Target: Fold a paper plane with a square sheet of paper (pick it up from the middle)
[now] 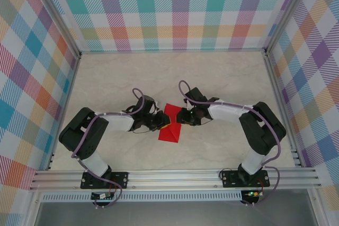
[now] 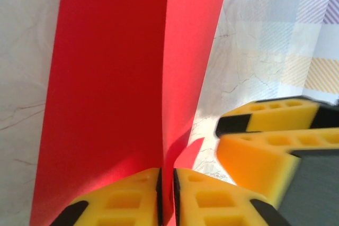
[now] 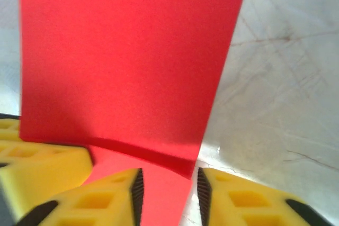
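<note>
A: Which step?
B: An early fold, I judged; the left pincer (image 2: 167, 183) was clenched on the square sheet of paper (image 1: 170, 124); the right pincer (image 3: 168, 181), just beside the left pincer, stood parted around that sheet's edge.
A: Next?
B: Probably a right grip; then pressing the crease flat.

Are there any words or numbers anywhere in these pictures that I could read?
None: no words, numbers, labels or signs can be read.
The paper is plain red with no marks.
The walls have only coloured checks.
The table has only faint marble lines.
</note>
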